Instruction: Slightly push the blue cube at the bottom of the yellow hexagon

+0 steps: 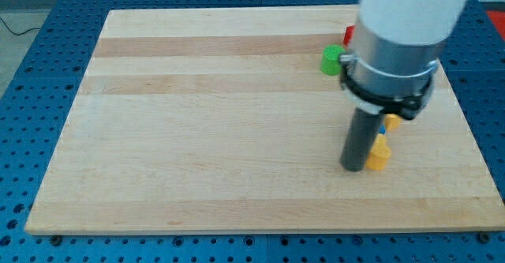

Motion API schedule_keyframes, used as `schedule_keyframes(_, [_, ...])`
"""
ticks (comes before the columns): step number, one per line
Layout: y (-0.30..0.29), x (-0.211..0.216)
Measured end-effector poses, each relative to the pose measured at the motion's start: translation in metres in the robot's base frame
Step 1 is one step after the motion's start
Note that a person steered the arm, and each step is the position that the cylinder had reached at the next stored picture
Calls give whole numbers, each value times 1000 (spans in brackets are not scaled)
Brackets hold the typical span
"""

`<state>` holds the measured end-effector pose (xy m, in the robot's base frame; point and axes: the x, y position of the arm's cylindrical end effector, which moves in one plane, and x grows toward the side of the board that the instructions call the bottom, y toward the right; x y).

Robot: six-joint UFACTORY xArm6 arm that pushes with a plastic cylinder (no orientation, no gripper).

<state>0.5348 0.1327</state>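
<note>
A yellow block (379, 154) lies at the view's right, partly hidden by my rod; its shape cannot be made out. A sliver of a blue block (383, 129) shows just above it, mostly hidden behind the rod. Another yellow-orange block (392, 122) peeks out at the rod's right, under the arm's collar. My tip (353, 168) rests on the board just left of the lower yellow block, close to touching it.
A green block (332, 59) sits at the view's upper right. A red block (349, 35) lies near the board's top edge, partly hidden by the arm. The wooden board (197, 121) rests on a blue perforated table.
</note>
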Motion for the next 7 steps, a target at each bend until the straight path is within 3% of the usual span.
schedule_keyframes(2, [59,0])
schedule_keyframes(3, [28,18])
schedule_keyframes(4, [-10,9])
schedule_keyframes(6, [-51,-40])
schedule_keyframes(7, [-38,-46])
